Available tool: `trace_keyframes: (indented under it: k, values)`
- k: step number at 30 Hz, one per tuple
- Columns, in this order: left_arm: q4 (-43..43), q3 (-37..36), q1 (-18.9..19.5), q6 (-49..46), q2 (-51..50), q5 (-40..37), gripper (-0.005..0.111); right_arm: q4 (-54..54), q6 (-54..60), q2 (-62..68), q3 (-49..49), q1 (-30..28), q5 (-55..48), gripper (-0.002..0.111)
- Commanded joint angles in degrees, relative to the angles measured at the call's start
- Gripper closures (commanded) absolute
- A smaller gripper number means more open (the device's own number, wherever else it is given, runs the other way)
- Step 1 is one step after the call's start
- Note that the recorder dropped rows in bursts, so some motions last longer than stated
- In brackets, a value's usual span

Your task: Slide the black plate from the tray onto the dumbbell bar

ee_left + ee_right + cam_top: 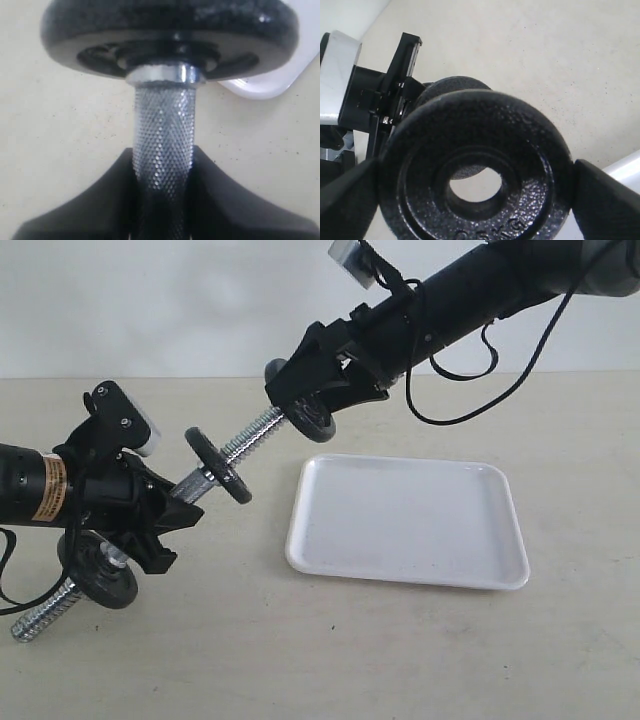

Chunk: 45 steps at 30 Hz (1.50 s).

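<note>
Aloft, right end effector [477,192] closed on black plate's [475,130] edges

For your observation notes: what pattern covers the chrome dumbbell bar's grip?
Diamond knurling on the chrome dumbbell bar; best in left wrist view.

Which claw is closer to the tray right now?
Right. The right claw, holding the black plate, hovers by the far-left corner of the tray; the left claw grips the dumbbell bar farther left.

The black plate [316,424] hangs tilted, upper centre, at the threaded tip of the slanting dumbbell bar [252,438]. The white tray [405,520] lies centre right.
</note>
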State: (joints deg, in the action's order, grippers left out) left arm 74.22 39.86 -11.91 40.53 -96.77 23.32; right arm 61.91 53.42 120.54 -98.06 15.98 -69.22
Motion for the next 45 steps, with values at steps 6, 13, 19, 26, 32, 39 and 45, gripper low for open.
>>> trace_keyframes:
  k: [6,13,19,26,32,39,45]
  values:
    - [-2.44,2.03,-0.10,1.84,3.42,19.05,0.102,3.87,1.22,-1.03,-0.64,-0.07,-0.74,0.108]
    - [-2.22,2.03,-0.10,2.47,3.42,19.86,0.102,4.01,1.55,-1.03,-1.50,-0.07,-0.74,0.108]
    - [-2.22,2.03,-0.10,2.71,3.42,20.39,0.102,3.87,1.99,-1.03,-1.50,-0.07,-0.74,0.108]
    - [-2.22,2.03,-0.10,3.41,3.42,20.77,0.102,3.87,2.36,-1.03,-1.50,-0.07,-0.09,0.108]
    - [-1.75,2.03,-0.10,3.41,3.42,21.20,0.102,3.77,2.80,-1.03,-1.50,-0.07,-0.04,0.108]
    - [-0.25,2.03,-0.10,2.25,3.42,19.74,0.102,3.77,2.69,-1.03,-1.50,-0.07,-0.54,0.108]
    - [0.20,2.03,-0.10,2.25,3.42,19.25,0.102,3.88,2.43,-1.03,-1.50,-1.77,-0.74,0.108]
